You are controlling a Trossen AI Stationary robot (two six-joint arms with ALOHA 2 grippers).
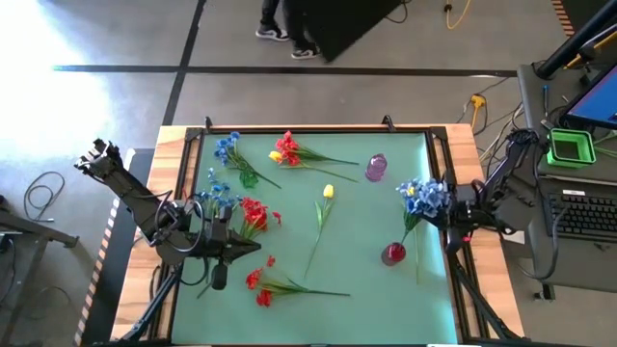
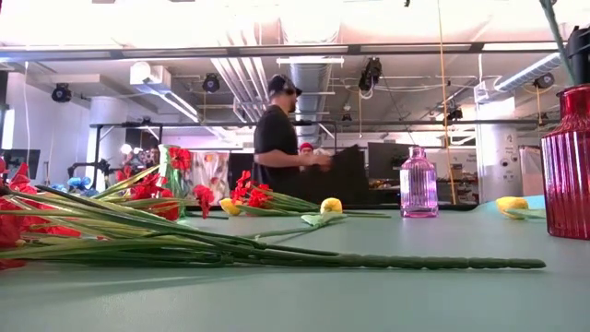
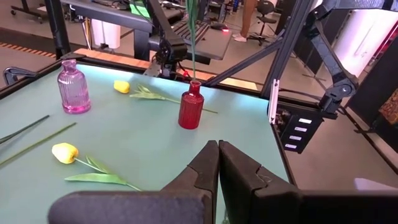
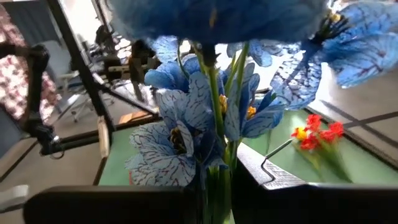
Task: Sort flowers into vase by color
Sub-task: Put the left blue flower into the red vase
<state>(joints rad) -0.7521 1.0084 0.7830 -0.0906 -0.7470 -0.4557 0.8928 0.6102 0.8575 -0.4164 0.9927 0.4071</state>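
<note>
Blue blossoms [image 4: 205, 130] fill the right wrist view; the right claw [image 1: 455, 214] is closed on their stems, holding the bunch above the red vase [image 1: 393, 253], apparently so the stem can drop into its neck. On the green desk [image 1: 366, 289], the purple vase [image 1: 376, 167] stands empty. Red flowers [image 1: 262, 284], a yellow tulip [image 1: 328, 192] and other blue sprays [image 1: 228, 146] lie loose. The left claw [image 3: 217, 152], pressed shut and empty, waits over the desk's left side.
</note>
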